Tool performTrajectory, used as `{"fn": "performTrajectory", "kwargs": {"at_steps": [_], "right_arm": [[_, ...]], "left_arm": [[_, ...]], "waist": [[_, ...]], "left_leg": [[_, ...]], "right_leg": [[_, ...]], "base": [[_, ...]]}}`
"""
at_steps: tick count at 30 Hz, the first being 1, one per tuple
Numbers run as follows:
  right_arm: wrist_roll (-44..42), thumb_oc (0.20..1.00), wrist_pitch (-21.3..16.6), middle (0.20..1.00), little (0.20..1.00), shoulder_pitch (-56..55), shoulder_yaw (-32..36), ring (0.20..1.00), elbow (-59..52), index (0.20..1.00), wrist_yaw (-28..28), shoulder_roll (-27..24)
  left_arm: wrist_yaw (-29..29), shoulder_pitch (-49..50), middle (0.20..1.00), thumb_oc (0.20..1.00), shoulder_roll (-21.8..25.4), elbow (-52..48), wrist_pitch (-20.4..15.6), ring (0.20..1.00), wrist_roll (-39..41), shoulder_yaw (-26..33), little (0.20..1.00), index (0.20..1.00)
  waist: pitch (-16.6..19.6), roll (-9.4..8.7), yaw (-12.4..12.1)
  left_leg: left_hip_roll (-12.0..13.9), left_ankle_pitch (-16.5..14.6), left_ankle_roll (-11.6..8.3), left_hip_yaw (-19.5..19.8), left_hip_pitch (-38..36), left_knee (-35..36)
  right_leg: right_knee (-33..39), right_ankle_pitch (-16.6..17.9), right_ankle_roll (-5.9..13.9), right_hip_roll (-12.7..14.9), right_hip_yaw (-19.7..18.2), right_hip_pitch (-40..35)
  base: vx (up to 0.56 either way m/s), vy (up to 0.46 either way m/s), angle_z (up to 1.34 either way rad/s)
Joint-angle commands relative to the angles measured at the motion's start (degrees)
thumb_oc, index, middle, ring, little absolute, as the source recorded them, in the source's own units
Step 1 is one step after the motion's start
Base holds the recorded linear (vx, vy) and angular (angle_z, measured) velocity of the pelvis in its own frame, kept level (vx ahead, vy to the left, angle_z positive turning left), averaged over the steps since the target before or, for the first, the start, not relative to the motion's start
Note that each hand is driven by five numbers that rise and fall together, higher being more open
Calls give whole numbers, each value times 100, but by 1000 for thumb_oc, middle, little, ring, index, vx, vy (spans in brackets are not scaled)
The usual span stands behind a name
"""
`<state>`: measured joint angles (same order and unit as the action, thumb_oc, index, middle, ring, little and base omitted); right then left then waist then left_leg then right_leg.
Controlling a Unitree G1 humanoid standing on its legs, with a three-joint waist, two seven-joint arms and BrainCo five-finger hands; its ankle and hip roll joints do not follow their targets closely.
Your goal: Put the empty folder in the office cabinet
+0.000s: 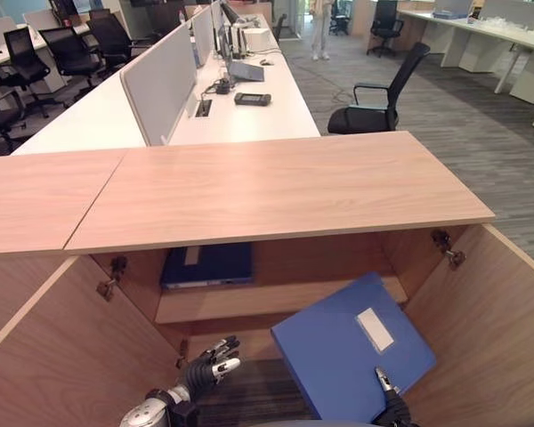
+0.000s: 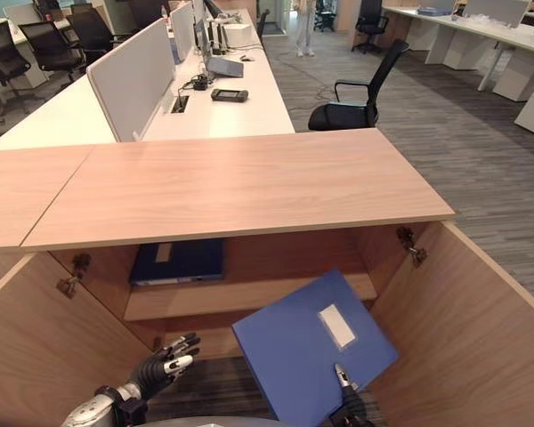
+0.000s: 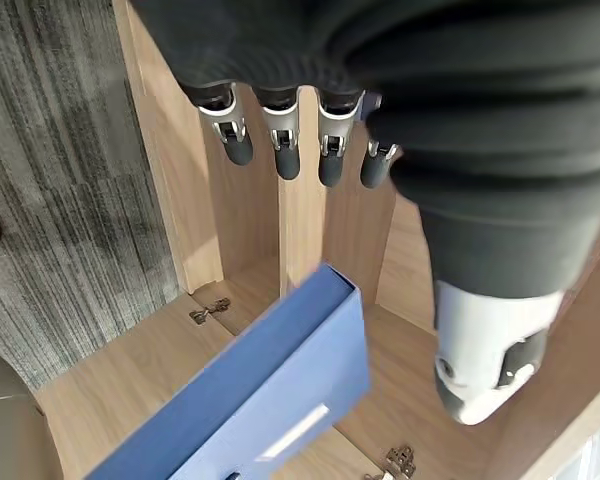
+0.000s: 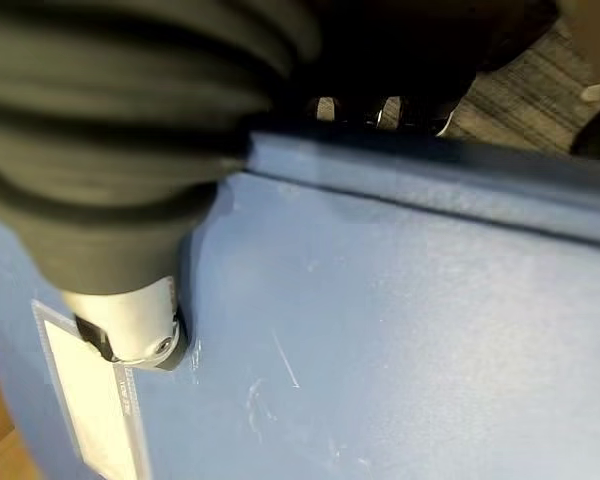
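Right hand [image 1: 387, 391] pinches the near edge of the blue folder [image 1: 347, 351], tilted in front of the open cabinet [image 1: 276, 298]; stiff, light and smooth, it seems best held at the spine, while the left hand [image 1: 209, 363] hangs slack.

Open-plan office; long white tabletop [image 1: 249, 116] rows split by grey divider panels [image 1: 160, 84]; black swivel chairs [image 1: 374, 98]; grey carpet floor [image 1: 481, 142]; wood office cabinet [image 1: 276, 187] up front with a folder on its shelf [image 1: 276, 298].
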<state>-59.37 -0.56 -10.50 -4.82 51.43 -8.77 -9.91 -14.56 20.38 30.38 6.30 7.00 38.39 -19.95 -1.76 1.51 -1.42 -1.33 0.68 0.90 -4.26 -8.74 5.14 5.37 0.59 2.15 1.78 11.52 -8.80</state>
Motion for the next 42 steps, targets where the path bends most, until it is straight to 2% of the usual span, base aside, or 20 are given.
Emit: {"fn": "performTrajectory", "kwargs": {"at_steps": [1,3,6,8,9,10,13,14,19,24,26,28,29,30,32,33,36,38,39,42], "right_arm": [[334,200,11,200,200,483,-102,200,67,200,-190,-73],[423,200,1,200,200,616,-67,200,195,200,-177,-121],[559,200,-86,200,200,1007,-61,200,303,200,-114,-236],[544,200,-135,200,200,1194,-56,200,108,200,-96,-303],[449,200,-213,200,200,1416,-47,200,-167,200,-17,-392],[397,200,-232,200,200,1477,-51,200,-364,200,4,-392],[362,200,-288,200,200,1533,-58,200,-741,200,48,-412],[300,200,-372,200,200,1625,-36,200,-822,200,154,-402],[393,200,-305,200,200,1620,-54,200,-584,200,280,-198],[788,200,-151,200,200,1483,-306,200,-744,200,276,-23],[877,200,-144,200,200,1495,-355,200,-843,200,270,-14],[1013,200,-141,200,200,1532,-425,200,-1115,200,271,14],[991,200,-152,200,200,1599,-518,200,-1466,200,274,54],[991,200,-149,200,200,1596,-521,200,-1476,200,281,56],[1015,200,-186,200,200,1627,-617,200,-1885,200,318,32],[1020,200,-221,200,200,1698,-710,200,-2278,200,336,-27],[973,200,-327,200,200,1861,-799,200,-2616,200,425,-126],[855,200,-587,200,200,2152,-838,200,-3140,200,599,-225],[842,200,-671,200,200,2167,-752,200,-3314,200,659,-280],[829,200,-868,200,200,2280,-713,200,-3591,200,816,-325]], "left_arm": [[-121,-343,1000,1000,-36,43,-234,1000,-233,326,1000,1000],[-122,-393,1000,1000,-54,142,-265,1000,-261,331,1000,1000],[-73,-551,1000,1000,-54,279,-336,1000,-306,318,1000,1000],[-40,-657,1000,1000,-58,308,-367,1000,-308,272,1000,1000],[14,-773,1000,1000,-119,417,-388,1000,-369,195,1000,1000],[39,-777,1000,1000,-149,466,-387,1000,-419,215,1000,1000],[95,-694,1000,1000,-175,509,-378,1000,-462,329,1000,1000],[146,-591,1000,1000,-201,518,-375,1000,-446,457,1000,1000],[227,-346,1000,1000,-309,707,-327,1000,-383,627,1000,1000],[231,129,1000,1000,-212,662,-257,1000,-274,825,1000,1000],[221,198,1000,1000,-197,650,-248,1000,-247,847,1000,1000],[231,322,1000,1000,-149,644,-228,1000,-219,912,1000,1000],[245,403,1000,1000,-18,700,-205,1000,-202,974,1000,1000],[245,403,1000,1000,-17,700,-205,1000,-202,977,1000,1000],[253,441,1000,1000,72,782,-198,1000,-149,934,1000,1000],[275,479,1000,1000,169,697,-236,1000,-55,875,1000,1000],[309,448,1000,1000,320,588,-290,1000,61,733,1000,1000],[403,320,1000,1000,386,539,-359,1000,193,487,1000,1000],[393,272,1000,1000,413,487,-362,1000,179,441,1000,1000],[446,198,1000,1000,363,441,-408,1000,179,404,1000,1000]], "waist": [[-159,-133,45],[-185,-102,44],[-319,-115,-21],[-481,-124,-70],[-590,-113,-141],[-580,-112,-193],[-552,-113,-347],[-576,-75,-523],[-410,11,-587],[-380,120,-705],[-390,154,-757],[-469,240,-823],[-599,327,-857],[-597,322,-859],[-694,374,-876],[-833,339,-886],[-1102,299,-845],[-1580,256,-693],[-1606,128,-688],[-1688,138,-679]], "left_leg": [[155,-392,-107,324,-187,-14],[209,-349,-134,360,-153,-14],[283,-401,-208,333,212,-613],[247,-449,-283,239,708,-1332],[248,-277,-272,62,1170,-1683],[219,-304,-241,-15,1399,-1773],[24,-125,-212,-17,1875,-1768],[-58,134,-259,32,2174,-1653],[-57,137,-111,123,1833,-1181],[-87,-138,154,-48,1760,-1082],[-91,-221,220,-116,1789,-1116],[-64,-387,351,-255,1809,-1185],[52,-578,372,-332,1798,-1224],[48,-592,377,-336,1808,-1239],[168,-599,379,-436,1908,-1289],[214,-627,382,-551,2000,-1377],[244,-708,429,-556,2211,-1645],[233,-937,495,-443,2634,-2313],[165,-1032,470,-389,2840,-2602],[153,-1150,452,-312,3256,-2990]], "right_leg": [[-85,-184,257,-14,178,-125],[-226,-252,211,-26,180,-36],[-450,-394,95,-8,192,83],[-568,-475,23,66,295,149],[-577,-550,-5,170,431,115],[-557,-586,11,186,431,97],[-474,-580,38,159,359,61],[-434,-576,54,101,239,54],[-298,-566,179,122,89,16],[-315,-487,468,481,-13,133],[-475,-460,539,606,-20,250],[-1017,-340,686,930,46,595],[-1614,-201,729,1275,285,911],[-1642,-215,735,1284,276,929],[-2084,-89,658,1558,759,1243],[-1939,-36,630,1596,1059,1376],[-1784,94,615,1447,1088,1775],[-1620,365,658,1324,994,2496],[-1341,360,663,1240,940,2374],[-1341,371,622,1243,1022,2614]], "base": [[9,-78,6],[-6,-58,10],[-60,-35,9],[-116,8,20],[-59,39,23],[10,45,28],[69,33,16],[74,64,-14],[131,133,-45],[67,236,-51],[-8,149,-33],[-31,201,-25],[-36,176,-39],[-61,129,-63],[-120,109,-54],[-107,90,-30],[-122,-8,-37],[-138,-90,-33],[-76,-117,-3],[-46,-44,59]]}}
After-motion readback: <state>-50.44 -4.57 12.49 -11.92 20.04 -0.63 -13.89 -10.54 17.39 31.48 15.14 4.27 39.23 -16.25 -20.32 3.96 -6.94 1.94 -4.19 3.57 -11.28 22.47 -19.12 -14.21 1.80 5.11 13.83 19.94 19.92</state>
